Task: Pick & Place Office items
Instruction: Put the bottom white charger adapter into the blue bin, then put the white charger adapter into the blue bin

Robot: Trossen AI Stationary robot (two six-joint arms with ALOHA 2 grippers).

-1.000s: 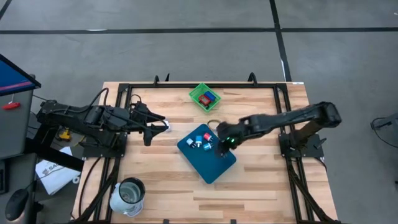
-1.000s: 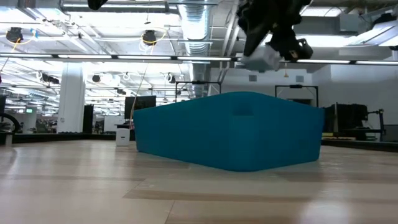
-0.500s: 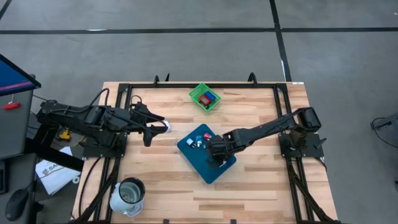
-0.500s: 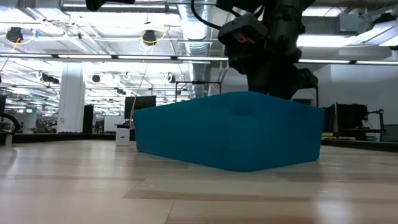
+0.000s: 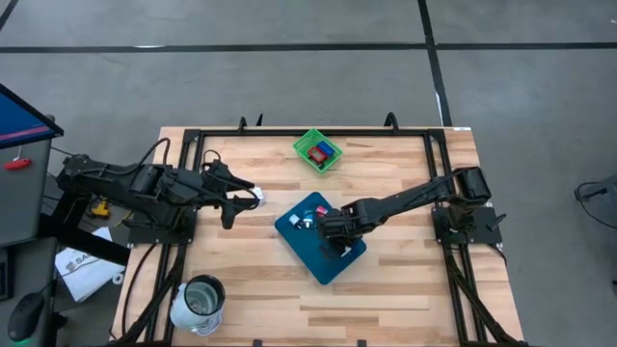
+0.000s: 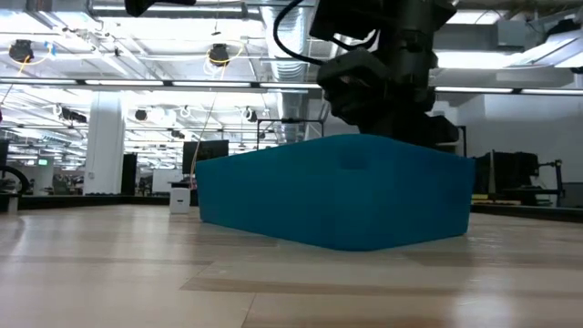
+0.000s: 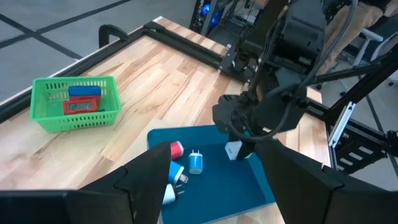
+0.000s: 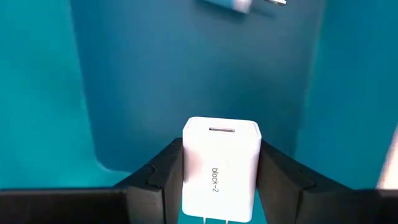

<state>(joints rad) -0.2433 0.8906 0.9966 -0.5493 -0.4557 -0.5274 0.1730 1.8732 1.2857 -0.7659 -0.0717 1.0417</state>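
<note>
My right gripper points steeply down over the teal board, shut on a white charger block. The block hangs just above the board; whether it touches the board I cannot tell. Loose office items lie on the board's far-left part: a red piece, a blue plug and a white-and-blue piece. My left gripper hangs raised left of the board, open, with nothing between its fingers. In the low view the board hides the right gripper's fingertips. My right gripper pinches the white block by its two opposite side faces between its two fingers. The fingers come from above, pointing down. The block sits upright in the hold, its slotted end away from the wrist, toward the board.
A green mesh basket with red and blue pieces stands at the far middle of the table. A metal mug stands near the front left corner. Black frame rails run along the table's sides and far edge.
My right gripper has come down toward the teal board and a little toward the table's front, tipping more steeply downward, with the white block still between its fingers. Most of the drop came early; it has since nearly settled.
</note>
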